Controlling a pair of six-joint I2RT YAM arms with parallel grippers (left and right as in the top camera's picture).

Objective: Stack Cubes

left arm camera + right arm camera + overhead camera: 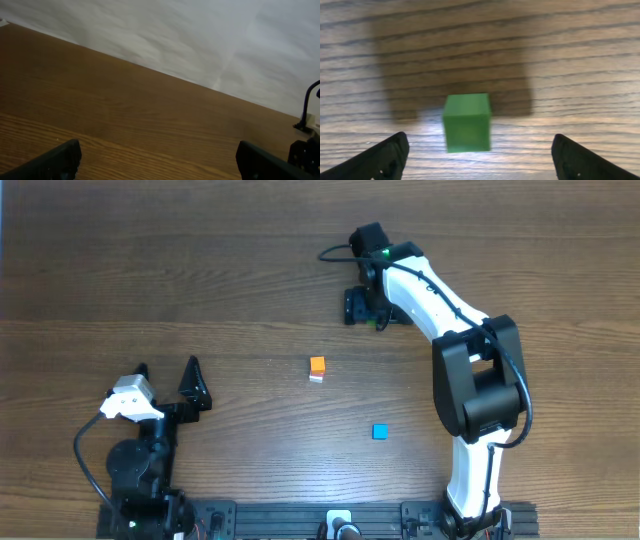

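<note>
A green cube (466,122) sits on the wooden table between the wide-apart fingers of my right gripper (479,162), which is open and just above it. From above, that gripper (362,308) is at the far middle of the table, with a sliver of the green cube (379,323) beside it. An orange cube (317,364) rests on a white cube (316,379) near the table's centre. A blue cube (380,431) lies alone, nearer and to the right. My left gripper (166,376) stands open and empty at the near left.
The wooden table (200,270) is bare across its left and far-left areas. In the left wrist view, a pale wall (175,35) stands behind the table, and the right arm's cable and body (307,140) show at the side.
</note>
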